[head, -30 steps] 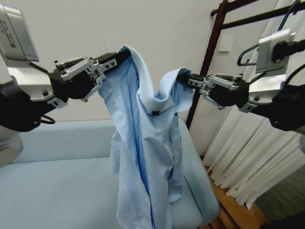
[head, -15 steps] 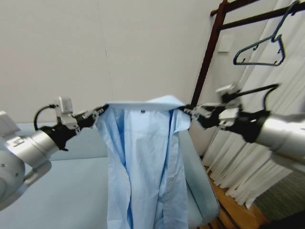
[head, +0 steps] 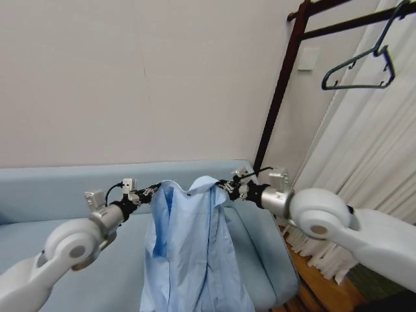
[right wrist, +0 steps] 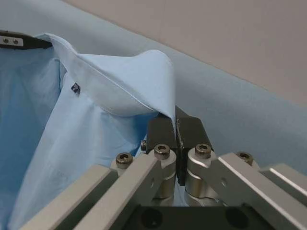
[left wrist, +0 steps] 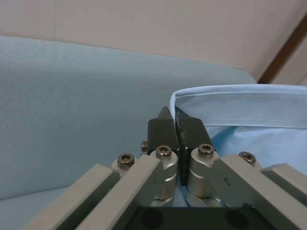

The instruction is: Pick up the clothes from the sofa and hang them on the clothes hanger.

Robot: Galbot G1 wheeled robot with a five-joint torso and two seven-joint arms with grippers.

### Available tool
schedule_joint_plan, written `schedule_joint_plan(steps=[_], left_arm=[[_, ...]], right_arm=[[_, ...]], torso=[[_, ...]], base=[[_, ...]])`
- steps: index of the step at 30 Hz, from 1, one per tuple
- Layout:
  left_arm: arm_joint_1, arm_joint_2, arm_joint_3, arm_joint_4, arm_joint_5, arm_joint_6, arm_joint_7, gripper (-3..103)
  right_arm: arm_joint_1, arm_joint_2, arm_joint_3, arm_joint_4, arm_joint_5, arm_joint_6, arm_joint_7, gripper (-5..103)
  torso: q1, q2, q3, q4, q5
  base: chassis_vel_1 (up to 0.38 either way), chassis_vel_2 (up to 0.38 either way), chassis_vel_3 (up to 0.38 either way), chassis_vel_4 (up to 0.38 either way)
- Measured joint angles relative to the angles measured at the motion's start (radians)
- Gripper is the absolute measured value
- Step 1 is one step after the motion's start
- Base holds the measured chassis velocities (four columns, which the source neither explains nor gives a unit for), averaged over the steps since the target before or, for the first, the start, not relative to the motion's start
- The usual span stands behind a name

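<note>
Pale blue shirt (head: 195, 253) is hanging in the air in front of the sofa (head: 58, 185), near its right end. The collar edge is running between two grippers and the body is dropping down past the seat cushion. The collar line is sagging slightly in the middle and is not pulled flat. A small dark label is showing inside the collar.

Left gripper (head: 151, 190) is reaching out in front of the sofa's backrest. Its black fingers (left wrist: 162, 132) are pinched together on the left end of the collar, with the folded edge of cloth caught between the pads. Right gripper (head: 224, 186) is holding at the same height, closer to the sofa's right end. Its fingers (right wrist: 192, 132) are likewise clenched on the other end of the collar, where the fabric is rising to a peak just above the tips. Both arms are extending forward over the sofa seat.

Dark wooden rack (head: 281, 84) is standing just beyond the sofa's right end, against the wall. A dark hanger (head: 357, 70) is hanging high above the sofa's right end, well apart from the shirt. White curtain (head: 364, 169) is falling behind the rack, to the right of the sofa.
</note>
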Motion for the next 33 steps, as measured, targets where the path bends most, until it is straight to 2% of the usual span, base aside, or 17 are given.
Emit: schedule_joint_plan(steps=[1, 5, 6, 10, 11, 16, 17, 21, 22, 26, 32, 33], left_arm=[[0.0, 0.0, 0.0, 0.0, 0.0, 0.0, 0.0, 0], [-0.217, -0.113, 0.228, 0.206, 0.089, -0.023, 0.005, 0], [-0.217, -0.113, 0.228, 0.206, 0.089, -0.023, 0.005, 0], [-0.362, -0.219, 0.375, 0.426, 0.176, -0.041, 0.039, 0], [-0.362, -0.219, 0.375, 0.426, 0.176, -0.041, 0.039, 0], [-0.476, -0.365, 0.503, 0.709, 0.303, -0.078, 0.124, 0], [-0.476, -0.365, 0.503, 0.709, 0.303, -0.078, 0.124, 0], [-0.543, -0.509, 0.562, 0.949, 0.385, -0.112, 0.184, 0], [-0.543, -0.509, 0.562, 0.949, 0.385, -0.112, 0.184, 0], [-0.588, -0.636, 0.583, 1.182, 0.462, -0.156, 0.218, 0], [-0.601, -0.702, 0.591, 1.306, 0.512, -0.187, 0.227, -2], [-0.601, -0.711, 0.591, 1.322, 0.518, -0.189, 0.229, 2]], right_arm=[[0.0, 0.0, 0.0, 0.0, 0.0, 0.0, 0.0, 0], [0.014, 0.081, -0.086, -0.146, -0.15, 0.023, -0.075, 0], [0.014, 0.081, -0.086, -0.146, -0.15, 0.023, -0.075, 0], [0.01, 0.168, -0.139, -0.284, -0.223, 0.039, -0.096, 0], [0.01, 0.168, -0.139, -0.284, -0.223, 0.039, -0.096, 0], [0.003, 0.288, -0.18, -0.517, -0.343, 0.077, -0.141, 0], [0.003, 0.288, -0.18, -0.517, -0.343, 0.077, -0.141, 0], [-0.023, 0.402, -0.179, -0.727, -0.458, 0.129, -0.183, 0], [-0.023, 0.402, -0.179, -0.727, -0.458, 0.129, -0.183, 0], [-0.047, 0.481, -0.184, -0.865, -0.525, 0.167, -0.204, 0], [-0.081, 0.528, -0.186, -0.962, -0.578, 0.189, -0.206, 0], [-0.086, 0.533, -0.186, -0.98, -0.583, 0.191, -0.206, 0]], torso=[[0.0, 0.0, 0.0, 0.0, 0.0], [0.0, 0.0, 0.0, -0.001, 0.0002], [0.0, 0.0, 0.0, -0.001, 0.0002], [0.0, 0.0, 0.0, -0.0007, 0.0004], [0.0, 0.0, 0.0, -0.0007, 0.0004], [0.0, 0.0, 0.0, -0.0005, 0.0003], [0.0, 0.0, 0.0, -0.0005, 0.0003], [0.0, 0.0, 0.0, -0.0005, 0.0004], [0.0, 0.0, 0.0, -0.0005, 0.0004], [0.0, 0.0, 0.0, -0.0006, 0.0003], [0.0, 0.0, 0.0, -0.0004, 0.0004], [0.0, 0.0, 0.0, -0.0004, 0.0004]], base=[[0.0, 0.0, 0.0, 0.0], [0.0, 0.0, 0.0, 0.0], [0.0, 0.0, 0.0, 0.0], [0.0, 0.0, 0.0, 0.0], [0.0, 0.0, 0.0, 0.0], [0.0, 0.0, 0.0, 0.0], [0.0, 0.0, 0.0, 0.0], [0.0, 0.0, 0.0, 0.0], [0.0, 0.0, 0.0, 0.0], [0.0, 0.0, 0.0, 0.0], [0.0, 0.0, 0.0, 0.0], [0.0, 0.0, 0.0, 0.0]])
